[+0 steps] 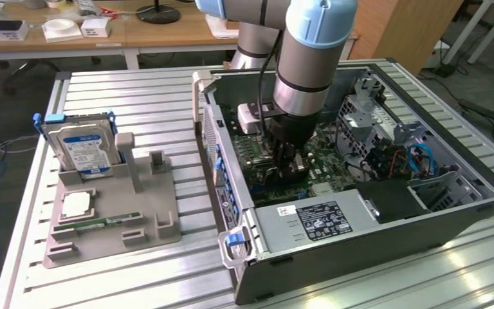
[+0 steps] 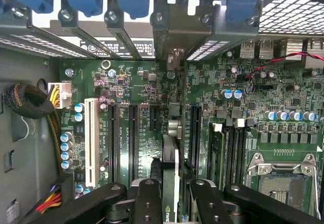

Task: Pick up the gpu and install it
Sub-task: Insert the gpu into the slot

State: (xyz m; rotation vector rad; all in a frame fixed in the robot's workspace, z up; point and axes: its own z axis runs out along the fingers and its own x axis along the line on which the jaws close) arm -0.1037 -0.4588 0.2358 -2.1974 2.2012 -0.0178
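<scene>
A: 1 gripper point(image 2: 171, 204), what's in it?
B: The gpu point(image 2: 170, 163), clamped edge-on between both fingers point(image 2: 147, 201), standing over the motherboard point(image 2: 283, 97) slots inside the computer case point(image 1: 453, 222).

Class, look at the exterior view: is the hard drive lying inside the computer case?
No. The hard drive stands upright in the grey holder, outside the computer case.

Open PC case point(image 1: 453, 222), HDD point(image 1: 82, 149) in gray holder point(image 1: 136, 212), RAM stick point(image 1: 101, 223).

I see a ribbed bare-metal table point(image 1: 144, 103), a matt grey plastic holder point(image 1: 144, 212), a glossy green motherboard point(image 2: 283, 97) and matt black jaws.
</scene>
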